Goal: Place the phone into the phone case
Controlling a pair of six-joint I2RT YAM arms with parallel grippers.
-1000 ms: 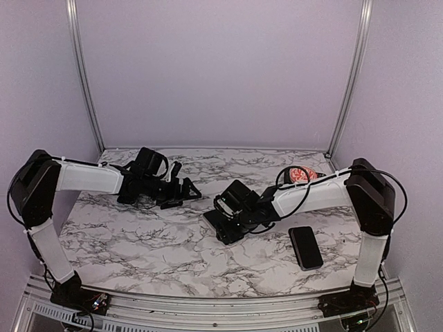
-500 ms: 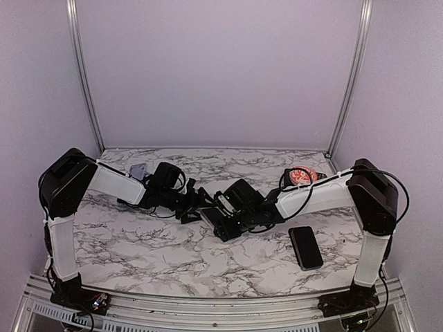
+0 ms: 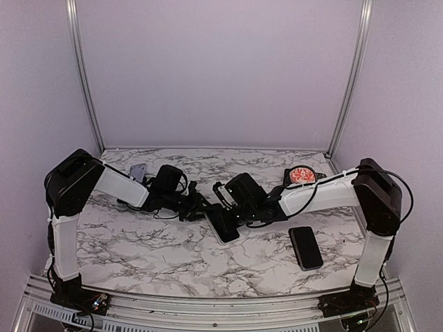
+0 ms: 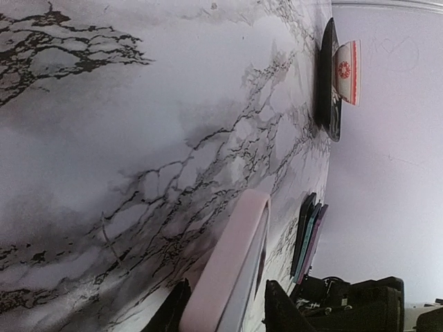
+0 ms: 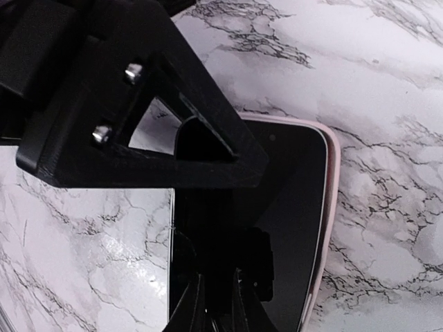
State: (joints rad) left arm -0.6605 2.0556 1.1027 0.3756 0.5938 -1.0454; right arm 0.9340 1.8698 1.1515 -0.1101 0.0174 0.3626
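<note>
Found left gripper (image 4: 225, 308) closing on pink rim of phone case (image 3: 223, 223), right gripper (image 5: 216, 301) pinched tight on same case; phone (image 3: 306, 247) flat on table (image 3: 138, 242) near right base, well apart. Flagged risk of twisting or dropping it from opposed pulls, plus finger clash from crowding.

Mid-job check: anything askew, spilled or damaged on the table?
Nothing spilled or broken. The pink-rimmed phone case sits skewed on the marble table, with the left gripper closing on its edge and the right gripper over its dark screen. A second black phone lies loose nearby.
</note>
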